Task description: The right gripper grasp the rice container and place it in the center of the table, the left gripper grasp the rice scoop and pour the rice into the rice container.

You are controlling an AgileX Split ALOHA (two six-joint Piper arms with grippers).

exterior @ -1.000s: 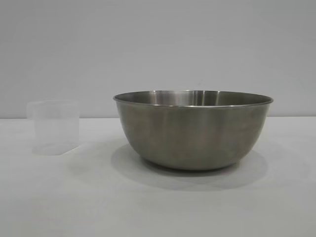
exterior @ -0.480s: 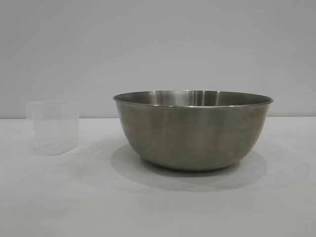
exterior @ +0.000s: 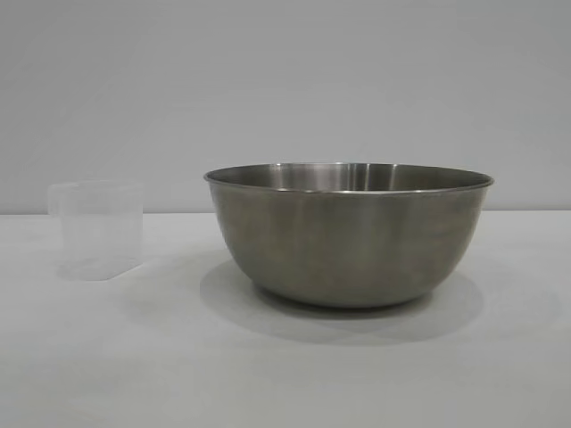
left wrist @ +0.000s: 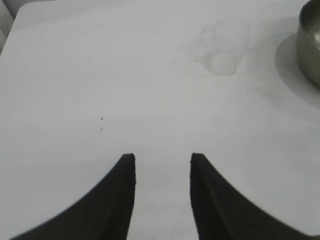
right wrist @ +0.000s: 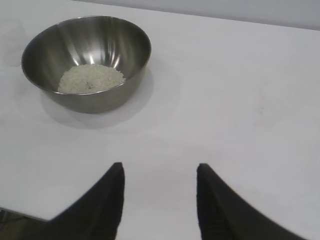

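I start with the table [exterior: 285, 374], plain and white, which carries everything here. On it the rice container [exterior: 348, 234] stands upright, about midway along the table but a little toward the right edge in the exterior view, and my right wrist camera shows a low heap of rice [right wrist: 91, 78] already lying in its bottom. The rice scoop [exterior: 96, 230] stands upright near the left edge, well apart from the container, and looks empty as far as I can tell through its clear wall; I cannot make out which way its handle points. Both arms are outside the exterior view. The right gripper [right wrist: 160, 200] hangs over bare table with its fingers parted to a middling gap and nothing between them; the container lies ahead of it and off to one side, well apart. The left gripper [left wrist: 162, 195] is likewise part open and empty, with the scoop [left wrist: 223, 49] ahead and off toward the container's side, whose rim [left wrist: 311, 40] just shows at the frame's border. What matters for me is that each claw is the nearer one to its own object, yet neither is lined up: I judge each must swing toward its target before reaching, and with rice in the bowl, the pour may already be done.
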